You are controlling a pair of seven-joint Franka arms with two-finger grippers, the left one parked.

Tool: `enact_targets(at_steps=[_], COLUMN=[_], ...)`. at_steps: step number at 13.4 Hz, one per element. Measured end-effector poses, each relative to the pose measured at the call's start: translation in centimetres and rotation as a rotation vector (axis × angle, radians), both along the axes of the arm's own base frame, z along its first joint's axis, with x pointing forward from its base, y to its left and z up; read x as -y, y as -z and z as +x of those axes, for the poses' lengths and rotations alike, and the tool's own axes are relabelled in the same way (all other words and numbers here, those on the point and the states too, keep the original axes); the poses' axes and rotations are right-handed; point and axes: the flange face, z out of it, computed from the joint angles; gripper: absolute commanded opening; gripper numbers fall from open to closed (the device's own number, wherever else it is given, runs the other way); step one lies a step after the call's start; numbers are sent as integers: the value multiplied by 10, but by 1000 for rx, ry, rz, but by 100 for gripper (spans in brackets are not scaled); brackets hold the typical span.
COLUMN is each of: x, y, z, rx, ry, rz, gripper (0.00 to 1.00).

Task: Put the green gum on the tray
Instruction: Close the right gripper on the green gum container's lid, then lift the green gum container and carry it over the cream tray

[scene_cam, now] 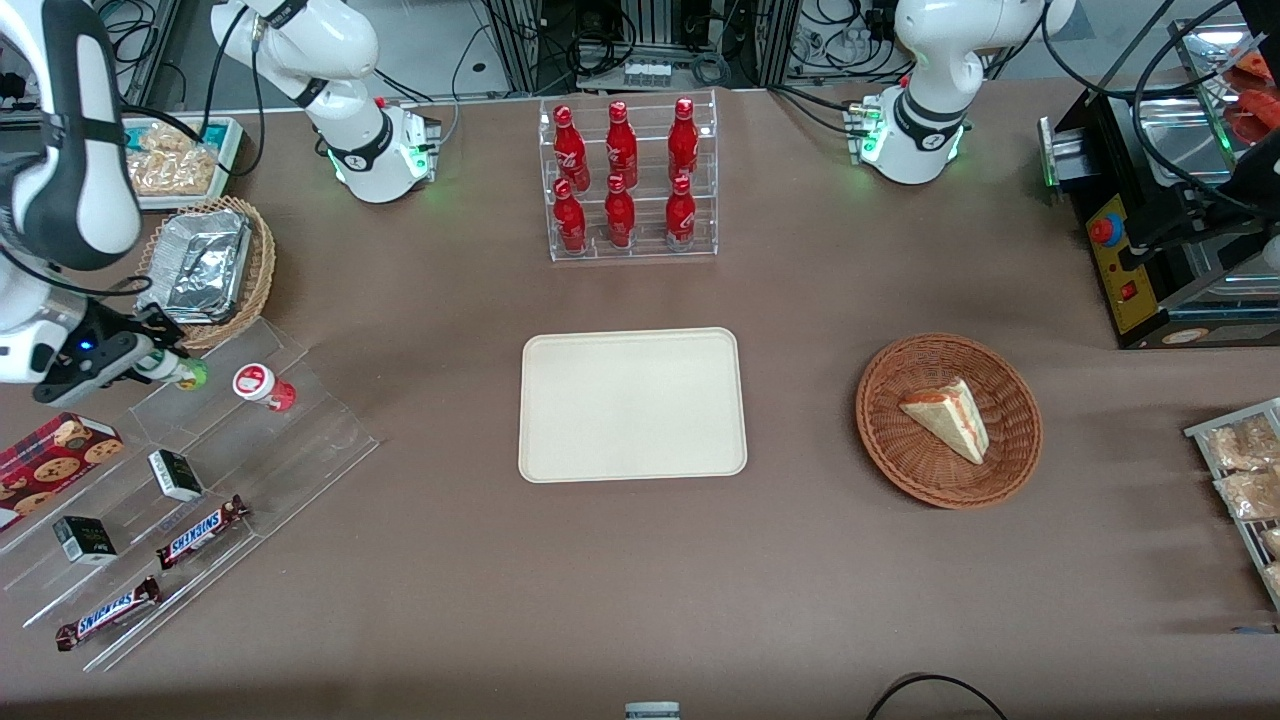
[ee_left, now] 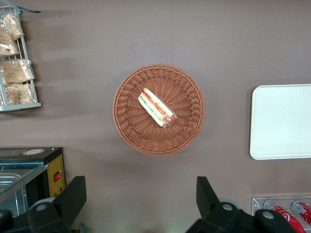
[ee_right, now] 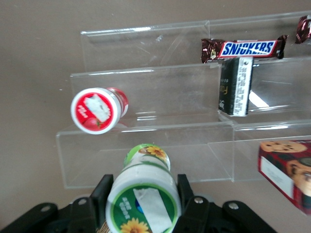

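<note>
My right gripper (scene_cam: 165, 367) (ee_right: 144, 191) hangs over the top step of a clear acrylic stand (scene_cam: 200, 470), shut on the green gum (scene_cam: 185, 373) (ee_right: 144, 191). The bottle is pinched between the two black fingers (ee_right: 102, 191), tilted above the step. Its white body carries a green label with a sunflower. A like-sized red gum bottle (scene_cam: 264, 386) (ee_right: 98, 109) stands on the middle step, beside the green one. The cream-white tray (scene_cam: 632, 404) (ee_left: 282, 121) lies flat at the table's middle, with nothing on it.
The acrylic stand also holds Snickers bars (scene_cam: 200, 531) (ee_right: 244, 48), small dark boxes (scene_cam: 175, 474) (ee_right: 235, 86) and a cookie pack (scene_cam: 50, 455) (ee_right: 287, 172). A wicker basket with a foil tray (scene_cam: 205, 262) sits beside my arm. A rack of red soda bottles (scene_cam: 628, 180) and a sandwich basket (scene_cam: 948, 418) surround the tray.
</note>
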Motion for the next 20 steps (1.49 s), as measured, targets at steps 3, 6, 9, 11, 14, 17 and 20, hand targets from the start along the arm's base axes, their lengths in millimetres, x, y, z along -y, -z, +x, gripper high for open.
enact_targets(at_steps=[3, 6, 9, 11, 14, 17, 20], x=[-14, -65, -146, -210, -305, -378, -443], y=[-50, -92, -108, -107, -100, -70, -22], z=[11, 22, 30, 28, 15, 12, 15], rx=[-24, -61, -78, -83, -87, -79, -47], ry=[-18, 10, 59, 109, 201, 299, 400], rz=[7, 7, -8, -18, -31, -19, -12], gripper=[0, 0, 0, 0, 0, 0, 0])
